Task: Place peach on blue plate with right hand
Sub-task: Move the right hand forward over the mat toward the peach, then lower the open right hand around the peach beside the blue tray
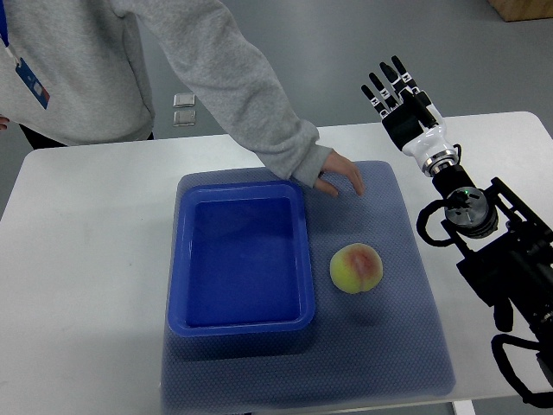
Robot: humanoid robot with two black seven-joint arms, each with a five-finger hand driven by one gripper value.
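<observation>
A yellow-pink peach [356,268] lies on a blue-grey mat [397,337], just right of a deep blue rectangular tray [243,259] that serves as the plate and holds nothing. My right hand [393,91] is raised at the far right of the table, well beyond and to the right of the peach. Its black fingers [381,84] are spread and hold nothing. My left arm does not show.
A person in a grey sweatshirt [216,60] stands at the far side, with a hand [339,175] resting on the mat just beyond the tray's far right corner. The white table [78,259] extends left of the mat.
</observation>
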